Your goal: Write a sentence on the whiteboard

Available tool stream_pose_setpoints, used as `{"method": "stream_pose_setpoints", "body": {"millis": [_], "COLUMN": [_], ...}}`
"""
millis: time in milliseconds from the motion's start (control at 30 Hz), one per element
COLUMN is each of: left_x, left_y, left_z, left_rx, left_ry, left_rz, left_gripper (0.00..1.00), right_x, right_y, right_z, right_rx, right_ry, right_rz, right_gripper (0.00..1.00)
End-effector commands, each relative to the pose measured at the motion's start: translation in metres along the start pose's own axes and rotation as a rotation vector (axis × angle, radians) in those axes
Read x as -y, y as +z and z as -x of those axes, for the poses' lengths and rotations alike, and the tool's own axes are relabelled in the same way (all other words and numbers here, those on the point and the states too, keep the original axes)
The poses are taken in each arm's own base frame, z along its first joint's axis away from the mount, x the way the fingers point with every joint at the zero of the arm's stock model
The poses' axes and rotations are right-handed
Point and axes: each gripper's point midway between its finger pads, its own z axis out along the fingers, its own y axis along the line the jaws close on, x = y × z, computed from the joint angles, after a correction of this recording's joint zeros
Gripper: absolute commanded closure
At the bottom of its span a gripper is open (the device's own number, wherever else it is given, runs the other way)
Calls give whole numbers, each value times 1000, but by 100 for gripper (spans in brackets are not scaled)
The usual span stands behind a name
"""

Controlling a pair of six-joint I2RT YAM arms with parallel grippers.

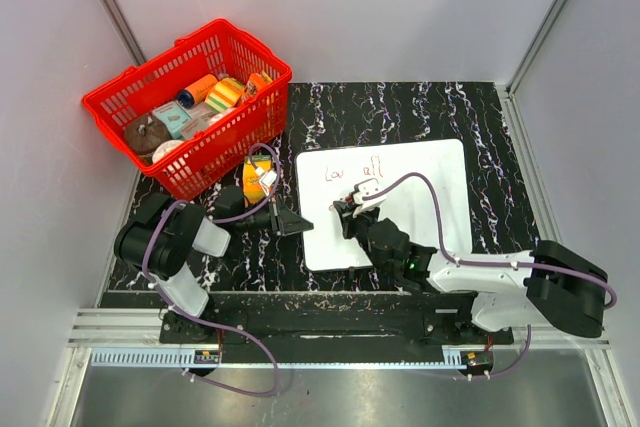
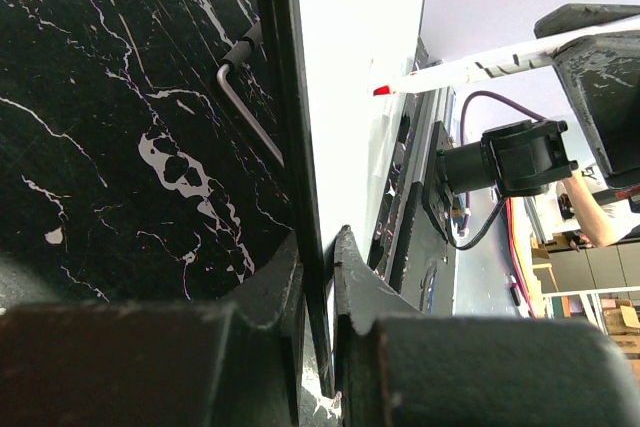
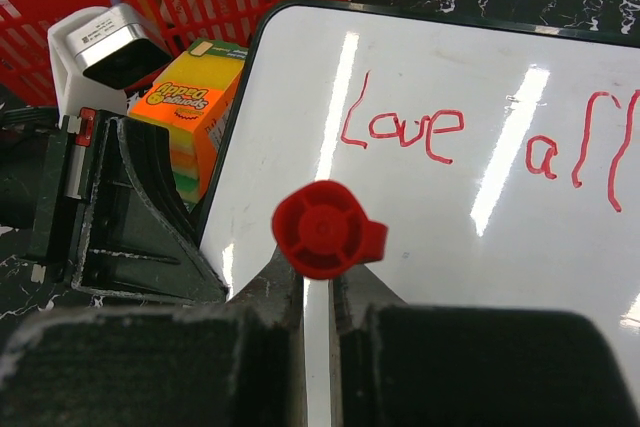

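Observation:
The whiteboard (image 1: 420, 202) stands at a slant on the black marble table. Red handwriting on it reads "Love all" (image 3: 402, 129) in one line near its far edge; it also shows in the top view (image 1: 352, 169). My right gripper (image 1: 350, 215) is over the board's left part, below the words, shut on a slim white pen whose red cap end (image 3: 325, 230) faces the camera. The left wrist view shows the pen (image 2: 470, 67) slanted, its red tip close over the board (image 2: 350, 97). My left gripper (image 2: 318, 282) is shut on the board's left edge (image 1: 297, 222).
A red basket (image 1: 120, 97) full of small items stands at the back left. A pack of coloured sponges (image 1: 258, 175) stands next to the board's left edge. A bent metal stand leg shows behind the board's rim.

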Motion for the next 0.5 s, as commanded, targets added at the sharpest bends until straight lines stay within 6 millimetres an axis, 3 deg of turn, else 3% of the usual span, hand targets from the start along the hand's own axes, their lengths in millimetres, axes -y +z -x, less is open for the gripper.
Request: {"method": "stream_pose_setpoints", "body": {"millis": [0,467], "left_x": [-34,-34], "left_y": [-1,1], "left_z": [-10,-11], "left_rx": [2,-8], "left_ry": [96,95], "left_rz": [130,130], "left_gripper": [100,100], "right_x": [0,5], "right_y": [-6,-3], "right_z": [13,15], "right_rx": [29,40], "right_ry": [42,42], "right_rz": [1,-37], "right_gripper": [100,100]}}
